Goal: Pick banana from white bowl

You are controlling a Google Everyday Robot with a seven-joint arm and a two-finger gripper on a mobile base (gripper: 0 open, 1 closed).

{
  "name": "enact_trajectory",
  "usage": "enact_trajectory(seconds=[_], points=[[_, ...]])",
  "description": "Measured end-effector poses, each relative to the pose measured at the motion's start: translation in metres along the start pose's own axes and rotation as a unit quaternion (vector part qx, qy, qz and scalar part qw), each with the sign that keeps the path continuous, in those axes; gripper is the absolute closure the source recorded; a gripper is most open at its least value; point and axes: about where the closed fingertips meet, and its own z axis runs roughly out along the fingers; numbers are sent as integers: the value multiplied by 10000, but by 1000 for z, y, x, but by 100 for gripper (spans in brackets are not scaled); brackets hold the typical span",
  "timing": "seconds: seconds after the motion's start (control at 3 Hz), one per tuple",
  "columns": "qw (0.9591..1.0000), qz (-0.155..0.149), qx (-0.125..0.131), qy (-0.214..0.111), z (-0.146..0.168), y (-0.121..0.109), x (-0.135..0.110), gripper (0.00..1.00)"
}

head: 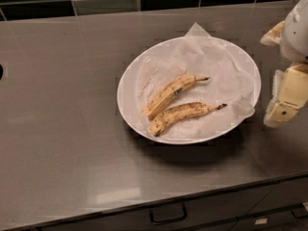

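On steel counter (62,129): white bowl (126,105) at centre, gripper (285,102) at 3 o'clock.
Crumpled white paper (216,71) lines the bowl and overhangs its rim at 12 and 4 o'clock. A more curved, densely speckled second banana (180,114) lies just beside the banana (171,95), at its 5 o'clock side. The banana is straighter, yellow with brown flecks and a dark sticker at mid-length. The gripper sits outside the rim, apart from both bananas; it is open.
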Motion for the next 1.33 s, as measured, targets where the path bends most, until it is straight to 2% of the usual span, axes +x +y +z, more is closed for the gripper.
enact_trajectory(seconds=[0.33, 0.67, 1.33], points=[[10000, -10, 17, -11, 0, -1, -1, 0], [9998, -213, 60, -31, 6, -18, -25, 0], [9970, -762, -72, 67, 29, -58, -88, 3]])
